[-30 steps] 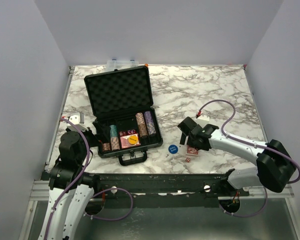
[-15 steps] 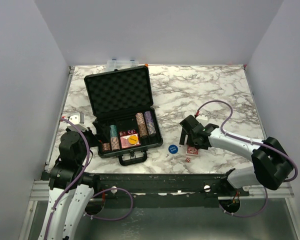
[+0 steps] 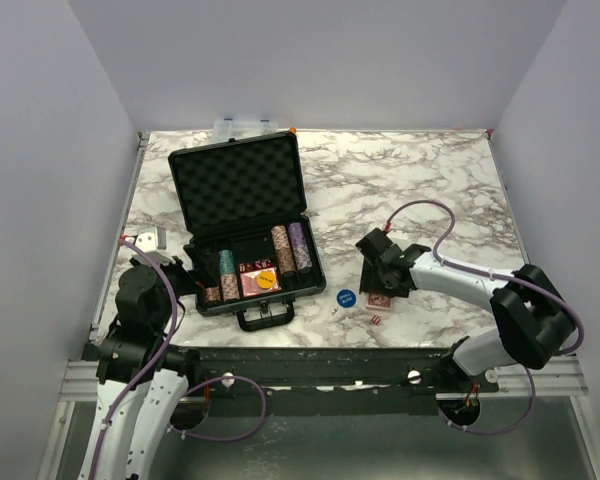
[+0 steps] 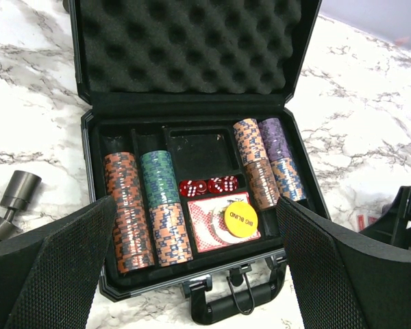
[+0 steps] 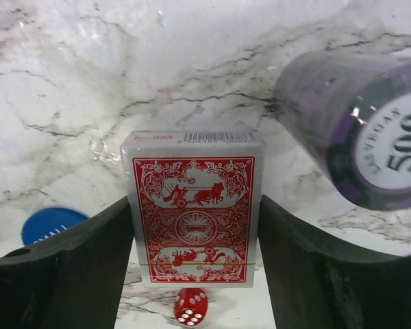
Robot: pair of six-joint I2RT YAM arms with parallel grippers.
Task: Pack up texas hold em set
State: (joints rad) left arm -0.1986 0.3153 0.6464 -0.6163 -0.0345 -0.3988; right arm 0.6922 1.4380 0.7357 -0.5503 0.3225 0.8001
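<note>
The right gripper [image 5: 195, 226] has come down over the loose card deck [image 5: 193, 216] on the marble table [image 3: 430, 180]. A second ago its jaws were wider and sat a little further from the deck. Now they have narrowed until both fingers [image 5: 75, 267] lie against the deck's long sides, closed on it while it lies flat on the table with its red back up. The right arm's elbow has swung in toward the middle of the table since then. In the right wrist view a red die [image 5: 190, 306] sits just below the deck, near its bottom edge. The blue button [image 5: 51, 223] lies to the deck's left beyond the finger, and a roll of purple chips [image 5: 356, 130] stands upright at the upper right. The briefcase [image 3: 242, 180] has not shifted. It stands open on the left half of the table with its foam lid up and its handle [image 4: 233, 301] toward the arms. Chip stacks [image 4: 161, 205] fill its side slots, and a second deck with a yellow button [image 4: 241, 219] on it lies in the middle. The left gripper [image 4: 195, 205] has hardly moved. It hangs in front of the briefcase with its jaws spread as wide as before, holding nothing.
</note>
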